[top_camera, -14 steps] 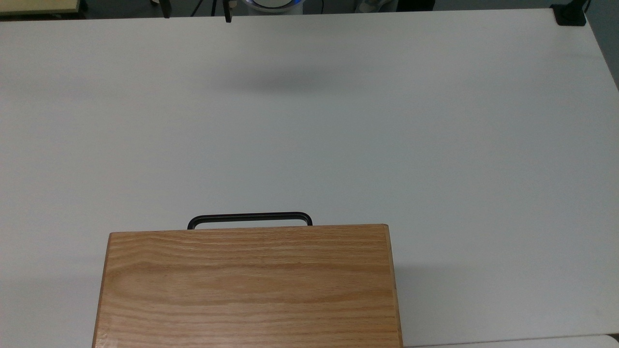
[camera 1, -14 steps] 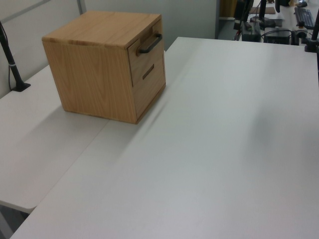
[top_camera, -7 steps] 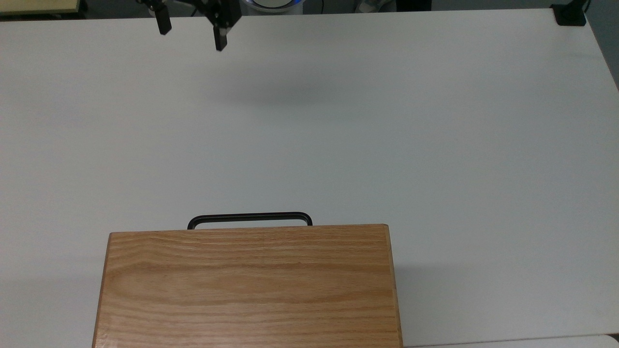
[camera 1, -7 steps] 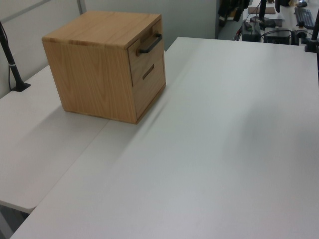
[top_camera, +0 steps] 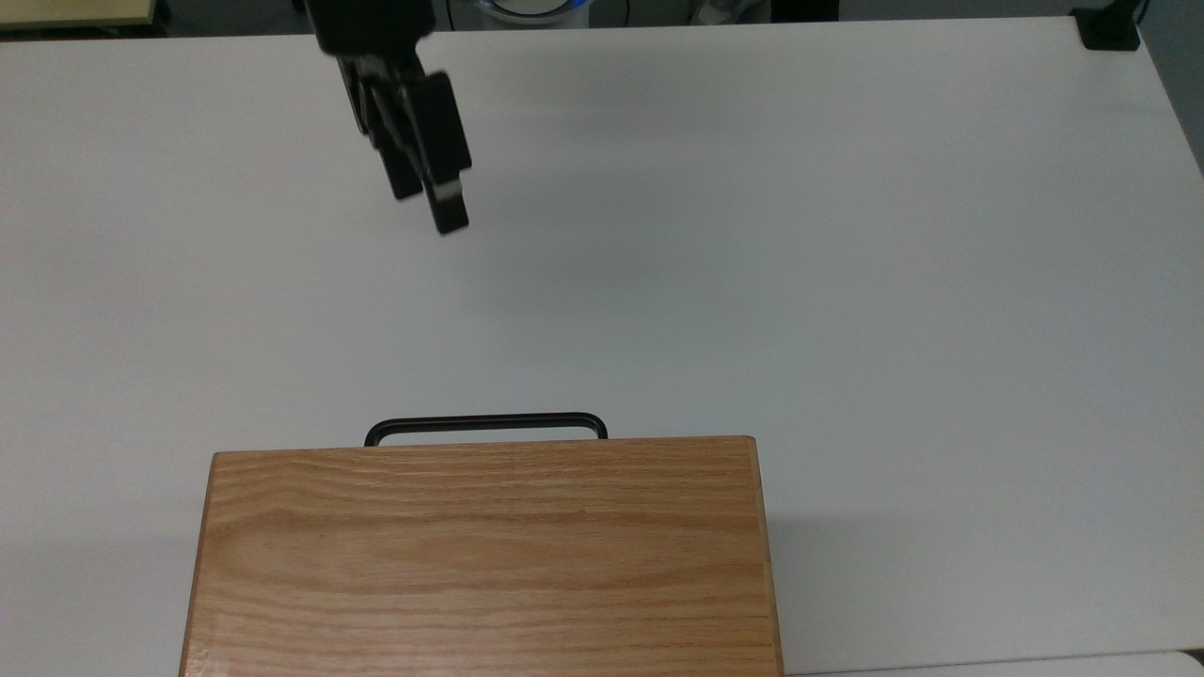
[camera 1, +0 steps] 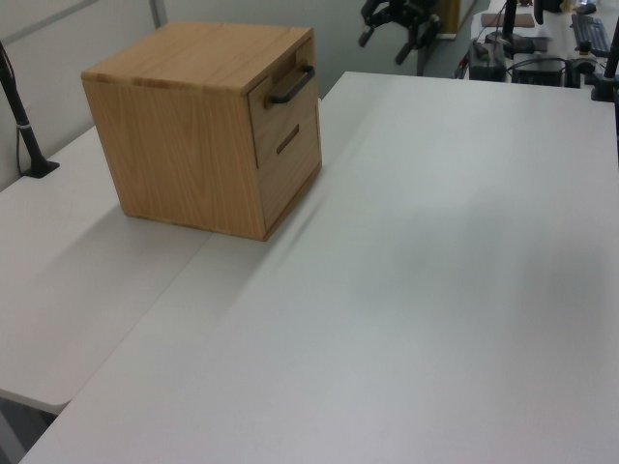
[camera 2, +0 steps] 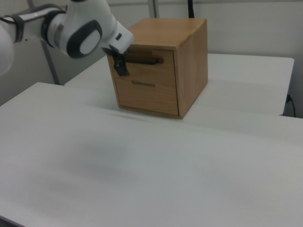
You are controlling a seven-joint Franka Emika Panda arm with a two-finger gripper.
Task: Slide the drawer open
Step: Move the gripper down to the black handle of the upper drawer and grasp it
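1. The gripper (top_camera: 428, 202) hangs over the white table (top_camera: 847, 235), its two dark fingers (camera 1: 402, 50) spread apart with nothing between them, as the left view shows.
2. Well apart from the fingertips, toward the top view's bottom edge, stands the oak casing (top_camera: 484, 555); the drawer (camera 2: 144, 66) sits shut in its upper front, flush with the casing.
3. The drawer's black bar handle (top_camera: 486, 425) juts from the front panel toward the fingers, with bare tabletop between them.
4. In the right view, the arm's white and grey wrist (camera 2: 87, 28) reaches in from the right view's left, and the fingers overlap the drawer's front edge on the right view's left.
5. A lower drawer front with a small slot (camera 2: 143, 84) lies beneath the handle.
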